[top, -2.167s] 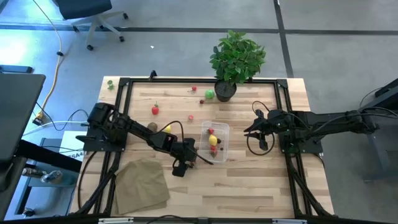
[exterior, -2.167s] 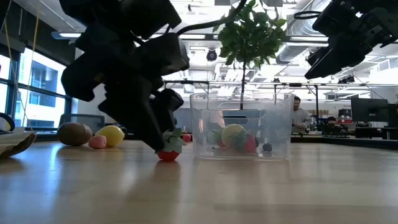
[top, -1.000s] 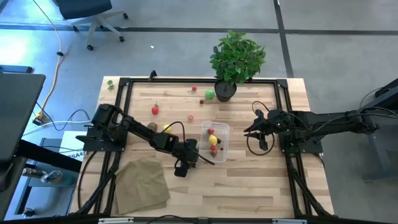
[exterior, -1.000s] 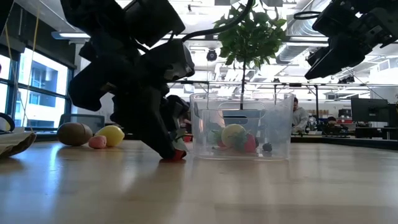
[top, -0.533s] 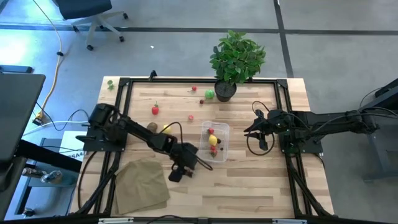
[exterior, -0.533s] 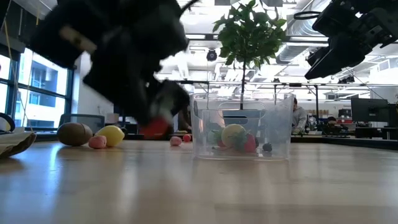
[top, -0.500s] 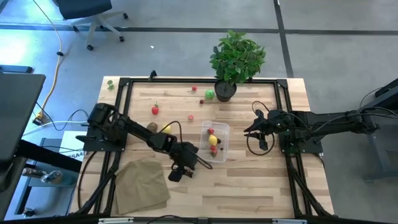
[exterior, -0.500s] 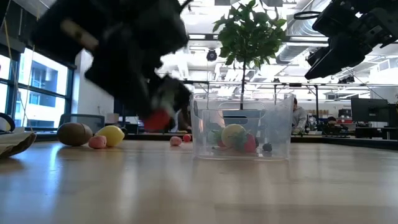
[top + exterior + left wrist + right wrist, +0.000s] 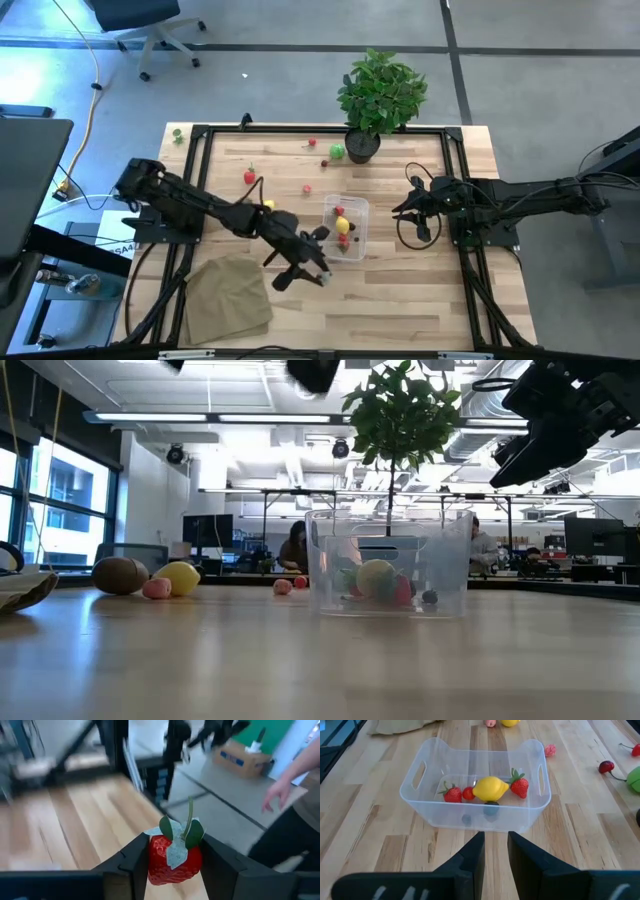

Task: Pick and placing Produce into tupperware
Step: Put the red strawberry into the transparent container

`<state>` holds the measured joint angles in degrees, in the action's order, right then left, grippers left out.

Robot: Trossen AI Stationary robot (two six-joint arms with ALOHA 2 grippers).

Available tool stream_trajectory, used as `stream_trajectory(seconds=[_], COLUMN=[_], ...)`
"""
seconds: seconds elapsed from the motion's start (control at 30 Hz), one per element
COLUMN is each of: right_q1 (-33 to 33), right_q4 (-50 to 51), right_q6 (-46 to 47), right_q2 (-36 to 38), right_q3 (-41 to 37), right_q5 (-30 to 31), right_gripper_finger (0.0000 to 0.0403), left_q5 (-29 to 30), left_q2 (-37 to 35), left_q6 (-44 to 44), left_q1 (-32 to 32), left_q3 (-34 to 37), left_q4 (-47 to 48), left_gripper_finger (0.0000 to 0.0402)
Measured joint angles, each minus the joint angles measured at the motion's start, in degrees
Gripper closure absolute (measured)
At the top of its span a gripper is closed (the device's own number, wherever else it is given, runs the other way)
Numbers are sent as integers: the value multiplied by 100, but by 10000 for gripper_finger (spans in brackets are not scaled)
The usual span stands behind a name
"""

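the left gripper [image 9: 175, 857] is clamped on a red strawberry [image 9: 174, 859], its two dark fingers [image 9: 131, 857] pressing the berry from either side with the green leaf cap and stem standing up between them. in the high view that gripper [image 9: 312, 270] hangs above the wooden table [image 9: 400, 300], just beside the near end of the tupperware [image 9: 347, 226], which already holds a lemon [image 9: 490, 788], two strawberries and a few smaller pieces. this looks like the carry step: the berry is lifted clear and not yet over the box. the next move calls for shifting the claw sideways until the berry sits above the open rim, then parting the fingers to drop it in. the right gripper [image 9: 495, 851] waits well off on the far side of the container, its fingers close together with only a narrow gap and nothing between them. more produce lies beyond the box, and a tan cloth [image 9: 228, 297] lies on the other side of the left claw. the pale plank surface is flat and smooth; an open-plan office shows behind, with a person's hand [image 9: 274, 796] in the left wrist view.
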<state>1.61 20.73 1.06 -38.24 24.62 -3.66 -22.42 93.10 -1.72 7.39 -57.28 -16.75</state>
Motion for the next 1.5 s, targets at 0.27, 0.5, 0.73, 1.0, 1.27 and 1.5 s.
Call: stream_trajectory(seconds=[0.27,0.5,0.73,1.0,1.27,1.5], right_q1=[1,1,2,2,2,0], right_q4=[-1,-1,-4,-9,-5,1], right_q6=[-2,-1,-2,0,-1,-1], right_q2=[0,1,4,0,2,2], right_q3=[0,0,0,-2,-4,-4], right_q5=[0,1,2,0,0,2], right_gripper_finger=[329,329,329,329,329,329], left_q5=[572,693,648,823,958,1004], left_q2=[132,888,1703,2300,2384,2384], left_q6=[-1228,-2050,-2271,-2251,-2251,-2249], left_q1=[-771,-1306,-1371,-1376,-1376,-1376], left_q3=[-1412,-2104,-2107,-2105,-2106,-2106], left_q4=[1925,3611,3822,3837,3768,3772], left_gripper_finger=[259,255,270,253,267,236])
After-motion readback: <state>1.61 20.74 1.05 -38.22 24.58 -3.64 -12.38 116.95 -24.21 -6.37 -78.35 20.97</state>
